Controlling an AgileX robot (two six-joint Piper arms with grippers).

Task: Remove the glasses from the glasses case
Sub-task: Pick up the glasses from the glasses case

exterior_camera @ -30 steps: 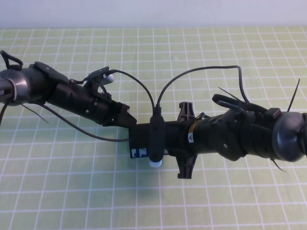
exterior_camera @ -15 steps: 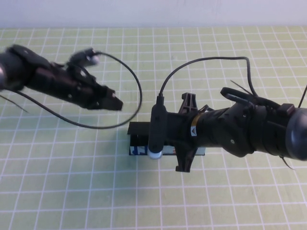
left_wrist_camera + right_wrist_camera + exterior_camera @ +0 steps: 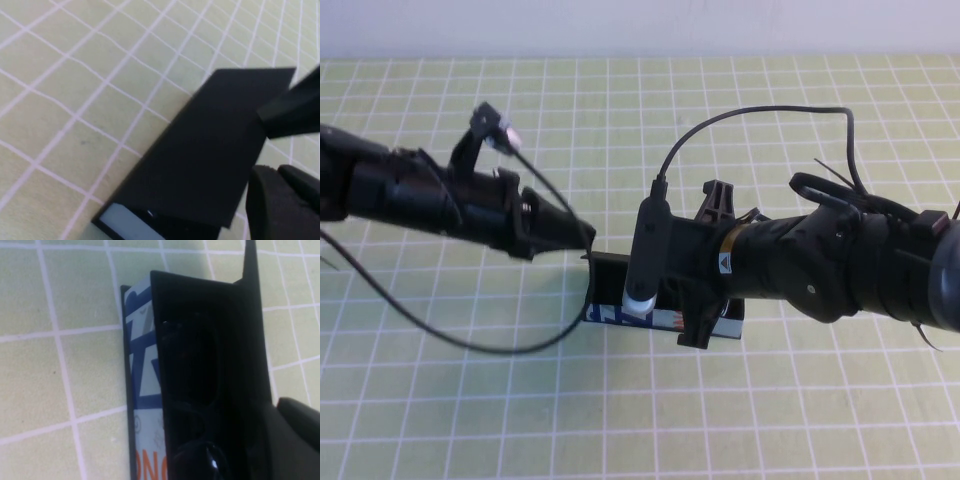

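Note:
The glasses case (image 3: 612, 313) lies at the table's middle, pale blue front towards me. In the right wrist view the case (image 3: 142, 370) is open, and the black glasses (image 3: 192, 370) lie inside its dark interior. The left wrist view shows the outside of the raised black lid (image 3: 200, 150). My left gripper (image 3: 582, 236) is shut, its tip at the case's back left corner beside the lid's edge; its fingers (image 3: 280, 200) show beside the lid. My right gripper (image 3: 670, 285) hangs over the case, mostly hidden under its wrist camera. One of its fingers (image 3: 297, 427) shows behind the case's back wall.
A green gridded mat (image 3: 800, 400) covers the table. Black cables (image 3: 470, 335) loop from both arms over the mat, left of and behind the case.
My left arm rose and turned, and its gripper now sits at the case's back left corner. The right arm rose slightly and the case turned a little.

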